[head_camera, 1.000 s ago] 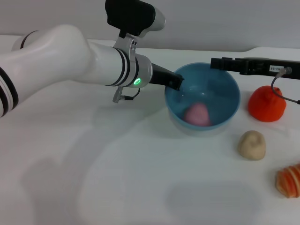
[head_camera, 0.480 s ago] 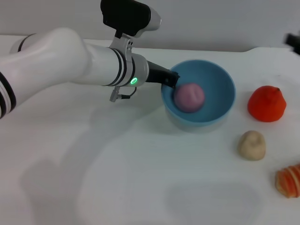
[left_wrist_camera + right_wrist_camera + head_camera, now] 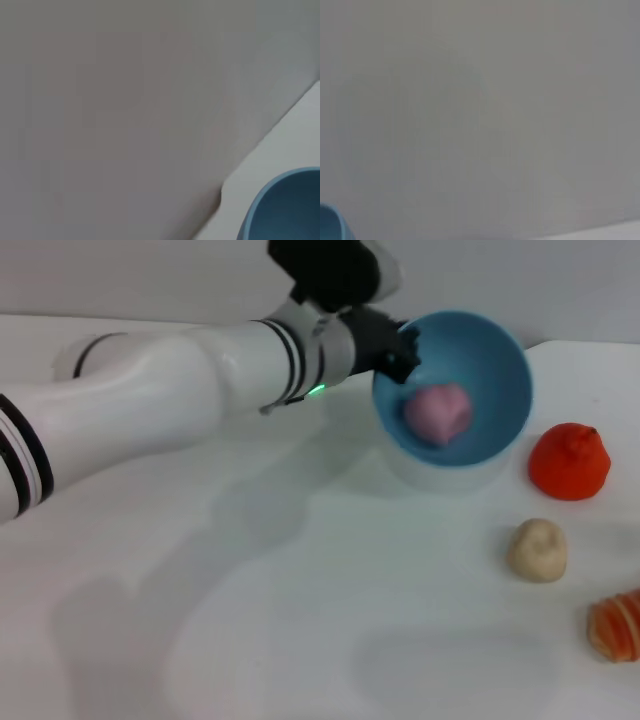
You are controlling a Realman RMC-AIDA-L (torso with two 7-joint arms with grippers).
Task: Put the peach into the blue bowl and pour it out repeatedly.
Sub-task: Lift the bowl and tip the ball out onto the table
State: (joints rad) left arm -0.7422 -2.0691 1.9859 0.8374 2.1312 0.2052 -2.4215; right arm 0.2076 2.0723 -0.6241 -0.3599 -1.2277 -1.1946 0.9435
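Note:
The blue bowl (image 3: pixel 490 370) is lifted off the table and tilted toward me, its mouth facing the front. The pink peach (image 3: pixel 438 411) lies inside it, low against the wall. My left gripper (image 3: pixel 400 348) is shut on the bowl's left rim and holds it up. Part of the bowl's rim shows in the left wrist view (image 3: pixel 285 207), and a sliver of it in the right wrist view (image 3: pixel 329 222). My right gripper is out of view.
An orange-red pointed fruit (image 3: pixel 569 461) sits on the white table (image 3: pixel 300 620) right of the bowl. A beige potato-like lump (image 3: pixel 537 549) lies in front of it. A striped orange item (image 3: pixel 616 626) is at the right edge.
My left gripper has raised the bowl and tipped it further toward me; the peach has rolled inside it. The right gripper, above the bowl a second ago, has left the view.

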